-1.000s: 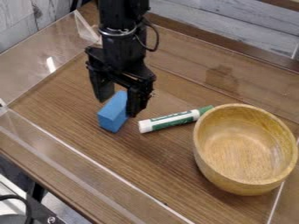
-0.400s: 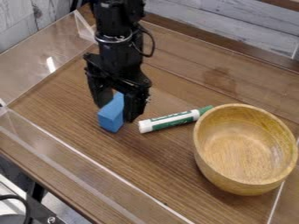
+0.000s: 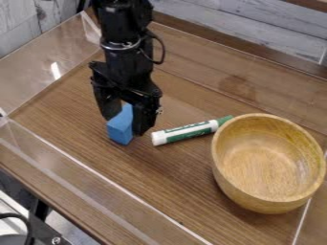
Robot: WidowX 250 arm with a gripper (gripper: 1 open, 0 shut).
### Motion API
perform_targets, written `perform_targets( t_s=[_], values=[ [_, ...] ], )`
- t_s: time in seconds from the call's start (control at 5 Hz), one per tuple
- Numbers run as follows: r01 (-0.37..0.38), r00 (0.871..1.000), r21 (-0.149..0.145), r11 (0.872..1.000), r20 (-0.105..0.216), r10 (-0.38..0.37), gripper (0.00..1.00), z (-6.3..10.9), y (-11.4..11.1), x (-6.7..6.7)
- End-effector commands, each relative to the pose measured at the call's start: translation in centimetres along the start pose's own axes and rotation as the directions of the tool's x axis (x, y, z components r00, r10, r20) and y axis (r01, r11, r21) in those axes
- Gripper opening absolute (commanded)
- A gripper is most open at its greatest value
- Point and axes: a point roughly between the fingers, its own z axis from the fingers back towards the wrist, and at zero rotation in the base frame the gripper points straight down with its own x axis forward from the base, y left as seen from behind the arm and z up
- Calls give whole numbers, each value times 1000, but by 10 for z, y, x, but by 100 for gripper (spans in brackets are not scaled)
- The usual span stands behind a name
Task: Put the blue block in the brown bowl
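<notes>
One blue block [image 3: 119, 124] on the table between the wide-open hand's [image 3: 124, 117] fingers, ungripped

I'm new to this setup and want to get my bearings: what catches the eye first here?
The bright blue block stands out left of centre on the wooden table, with the black gripper lowered over it, jaws open on either side. At right sits the big brown bowl, empty, with a white-and-green marker lying between.

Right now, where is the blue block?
In the camera view the blue block stands on the wooden table left of centre, between the fingers of the open pincer, just left of the marker pen and well left of the brown bowl.
</notes>
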Motion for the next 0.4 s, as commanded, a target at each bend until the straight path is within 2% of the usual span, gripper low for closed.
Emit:
perform_targets(
  t_s=[0.0,0.2],
  values=[
    [-2,1000,-1,1000,30,2,100,4,5,4],
    [0,999,-6,1000,36,0,100,2,7,5]
  ],
)
